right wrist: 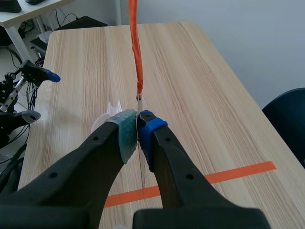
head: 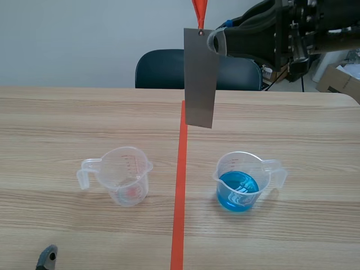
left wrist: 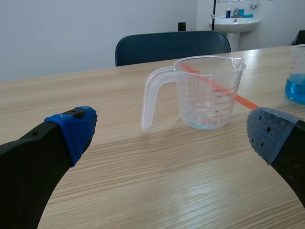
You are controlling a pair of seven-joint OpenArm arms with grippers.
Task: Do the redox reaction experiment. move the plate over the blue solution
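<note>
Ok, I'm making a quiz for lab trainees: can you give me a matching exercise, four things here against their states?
Things: 1 plate; 2 left cup; 3 right cup; 4 left gripper.
States: a open; b holds blue liquid; c nearly empty; d pinched in the right gripper.
Pairs: 1-d, 2-c, 3-b, 4-a.
</note>
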